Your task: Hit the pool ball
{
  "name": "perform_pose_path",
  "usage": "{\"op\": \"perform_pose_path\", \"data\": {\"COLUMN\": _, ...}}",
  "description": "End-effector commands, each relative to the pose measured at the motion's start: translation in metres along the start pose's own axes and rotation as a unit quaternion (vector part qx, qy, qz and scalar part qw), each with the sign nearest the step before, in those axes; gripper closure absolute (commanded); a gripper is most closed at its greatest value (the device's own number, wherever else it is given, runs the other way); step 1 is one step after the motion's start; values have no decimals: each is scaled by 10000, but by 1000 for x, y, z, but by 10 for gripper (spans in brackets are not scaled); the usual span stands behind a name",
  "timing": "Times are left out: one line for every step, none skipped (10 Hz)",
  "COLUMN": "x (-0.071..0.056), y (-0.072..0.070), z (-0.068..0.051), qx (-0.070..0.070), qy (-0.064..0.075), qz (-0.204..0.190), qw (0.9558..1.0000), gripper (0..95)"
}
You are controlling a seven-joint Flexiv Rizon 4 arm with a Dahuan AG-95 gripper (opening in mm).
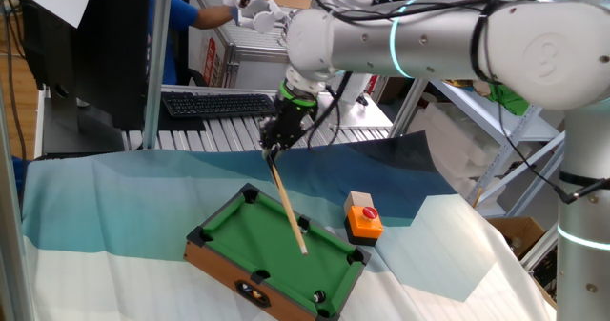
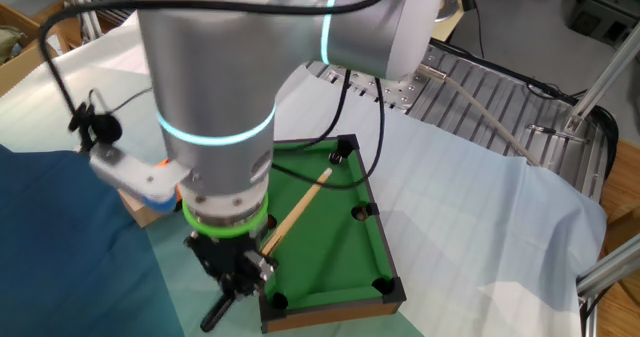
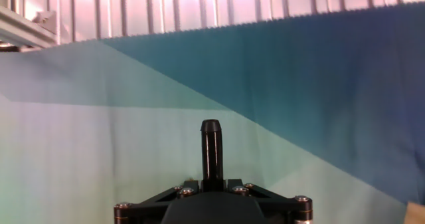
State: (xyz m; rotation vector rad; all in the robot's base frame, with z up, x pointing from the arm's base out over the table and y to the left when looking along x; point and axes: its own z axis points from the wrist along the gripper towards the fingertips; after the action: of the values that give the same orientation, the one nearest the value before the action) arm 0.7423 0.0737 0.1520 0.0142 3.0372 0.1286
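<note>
Pinching the dark butt end of the wooden cue stick (image 1: pixel 288 210), the claw (image 1: pixel 274 140) hung above the far rim of the miniature pool table (image 1: pixel 233 228), its jaws drawn narrow around the stick. The cue slanted down from the claw across the green felt, its pale tip ending near the middle of the felt, toward the long rim that faces the orange button box (image 1: pixel 363 218). That box, with a red button on top, sat on the cloth just beside that rim. In one fixed view a tiny dark pool ball (image 1: pixel 319 296) with a pale glint lay on the felt close to the near corner pocket, well apart from the cue's tip. The pool table rested on a blue-and-white cloth (image 1: pixel 105 207) covering the bench, with a black keyboard (image 1: pixel 219 103) beyond the cloth's far edge. From the other fixed view the arm's grey body hid only a little of the pool table, and the cue ran diagonally toward a corner pocket. The hand view showed only the cue's black butt (image 3: pixel 211 151) standing up out of the claw's housing, with cloth behind it.
</note>
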Motion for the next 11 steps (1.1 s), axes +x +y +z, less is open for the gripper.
{"op": "perform_pose_path", "data": {"x": 4, "y": 8, "z": -4, "qx": 61, "qy": -90, "qz": 9, "qw": 9999, "gripper": 950}}
{"op": "perform_pose_path", "data": {"x": 5, "y": 14, "z": -8, "qx": 68, "qy": -206, "qz": -28, "qw": 9998, "gripper": 950}}
{"op": "perform_pose_path", "data": {"x": 5, "y": 15, "z": -9, "qx": 71, "qy": -297, "qz": -102, "qw": 9995, "gripper": 950}}
{"op": "perform_pose_path", "data": {"x": 4, "y": 13, "z": -9, "qx": 84, "qy": -333, "qz": -178, "qw": 9993, "gripper": 950}}
{"op": "perform_pose_path", "data": {"x": 4, "y": 12, "z": -9, "qx": 84, "qy": -327, "qz": -199, "qw": 9992, "gripper": 950}}
{"op": "perform_pose_path", "data": {"x": 4, "y": 12, "z": -9, "qx": 101, "qy": -329, "qz": -221, "qw": 9992, "gripper": 950}}
{"op": "perform_pose_path", "data": {"x": 4, "y": 12, "z": -9, "qx": 131, "qy": -341, "qz": -257, "qw": 9990, "gripper": 950}}
{"op": "perform_pose_path", "data": {"x": 4, "y": 12, "z": -8, "qx": 143, "qy": -364, "qz": -290, "qw": 9988, "gripper": 950}}
{"op": "perform_pose_path", "data": {"x": 4, "y": 12, "z": -8, "qx": 148, "qy": -391, "qz": -339, "qw": 9985, "gripper": 950}}
{"op": "perform_pose_path", "data": {"x": 4, "y": 12, "z": -8, "qx": 150, "qy": -413, "qz": -378, "qw": 9983, "gripper": 950}}
{"op": "perform_pose_path", "data": {"x": 4, "y": 12, "z": -8, "qx": 163, "qy": -442, "qz": -428, "qw": 9980, "gripper": 950}}
